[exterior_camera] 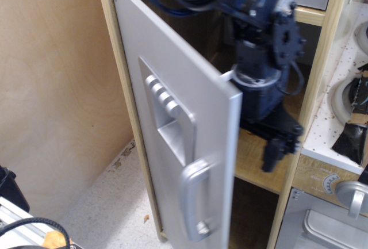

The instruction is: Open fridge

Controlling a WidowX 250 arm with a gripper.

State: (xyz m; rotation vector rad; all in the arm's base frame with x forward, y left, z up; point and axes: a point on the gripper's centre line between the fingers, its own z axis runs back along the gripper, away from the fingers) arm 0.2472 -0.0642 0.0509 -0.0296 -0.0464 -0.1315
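Observation:
The fridge is a tall cabinet with a light wood frame (313, 88) and a silver-grey door (172, 65). The door stands well open, hinged on its left side, with its free edge swung toward me. It carries a recessed dispenser panel (167, 117) and a curved vertical silver handle (192, 203). My dark arm reaches down into the opening behind the door's free edge. The gripper (276, 145) hangs just above the inner wooden shelf (253, 160), close behind the door edge. It is blurred, and I cannot tell how the fingers stand. It holds nothing that I can see.
A plywood wall (52, 88) stands left of the fridge. A small silver oven door (322, 229) with a handle (353, 194) and a knob (329, 183) sits at bottom right. A speckled counter with round metal rings (345, 96) is above it. A black cable (34, 226) lies at bottom left.

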